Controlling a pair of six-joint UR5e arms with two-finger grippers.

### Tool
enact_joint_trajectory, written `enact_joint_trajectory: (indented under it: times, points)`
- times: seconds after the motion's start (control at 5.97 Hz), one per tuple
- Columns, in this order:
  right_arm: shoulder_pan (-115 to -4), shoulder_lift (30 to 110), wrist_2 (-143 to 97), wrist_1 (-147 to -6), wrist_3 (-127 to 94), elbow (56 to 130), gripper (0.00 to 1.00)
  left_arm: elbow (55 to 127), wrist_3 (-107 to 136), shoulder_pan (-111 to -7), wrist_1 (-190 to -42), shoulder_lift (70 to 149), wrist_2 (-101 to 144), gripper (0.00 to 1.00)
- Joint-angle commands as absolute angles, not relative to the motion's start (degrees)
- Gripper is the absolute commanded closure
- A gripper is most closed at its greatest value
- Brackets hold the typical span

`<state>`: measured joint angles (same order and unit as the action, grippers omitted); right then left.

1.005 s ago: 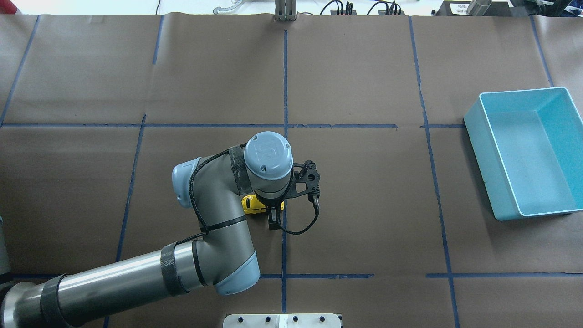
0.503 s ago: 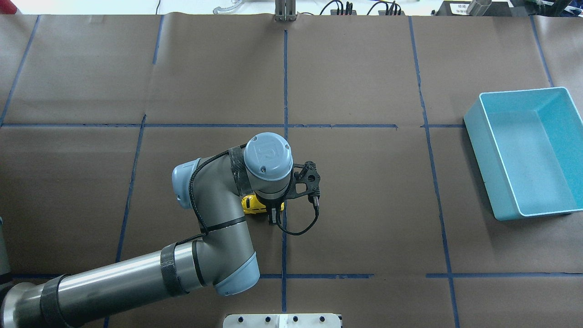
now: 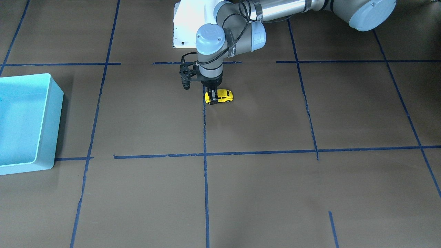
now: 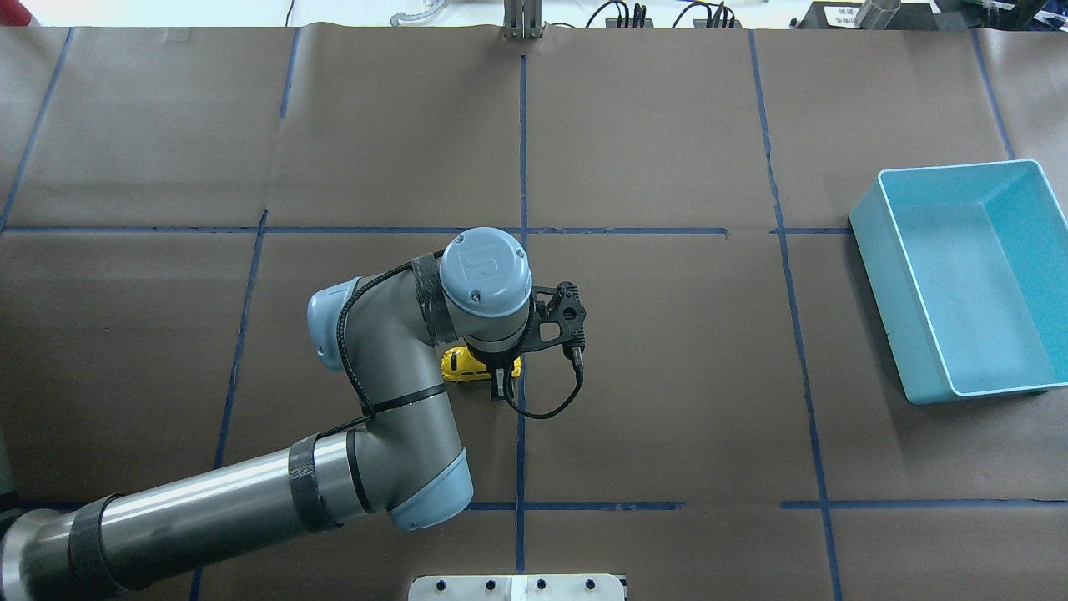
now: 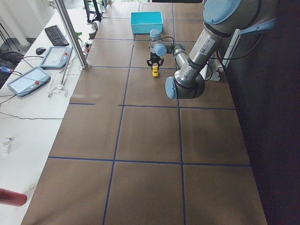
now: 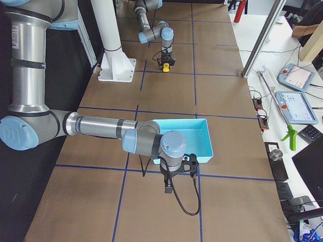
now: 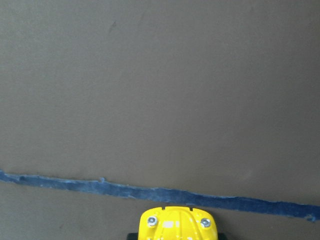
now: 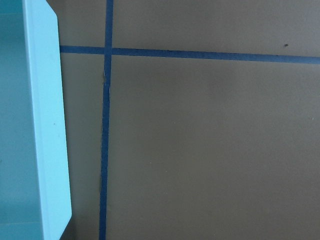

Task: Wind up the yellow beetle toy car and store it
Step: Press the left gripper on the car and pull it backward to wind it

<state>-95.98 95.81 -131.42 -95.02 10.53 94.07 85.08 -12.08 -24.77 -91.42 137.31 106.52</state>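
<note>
The left gripper [image 3: 213, 97] points straight down, upper middle of the front view, its jaws pinching the yellow beetle toy car [image 3: 223, 95]. Whether the right gripper [image 6: 167, 184] is open or closed cannot be told.

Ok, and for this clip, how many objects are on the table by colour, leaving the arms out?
Yellow: 1, the yellow beetle toy car
Light blue: 1, the bin
Total: 2
</note>
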Motion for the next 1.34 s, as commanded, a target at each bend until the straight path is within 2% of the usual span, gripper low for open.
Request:
enact_joint_trajectory:
  times: [0.0,1.17]
  points:
    - [-96.0,95.9,-131.4,-95.0,10.5,94.0,0.00,86.0,-16.6,-26.4,-91.7,137.4,106.7,1.00]
    - [-96.0,95.8,-131.5,-95.0,10.5,94.1,0.00,82.7,-16.4,-27.6,-111.6,134.0,109.6,1.00]
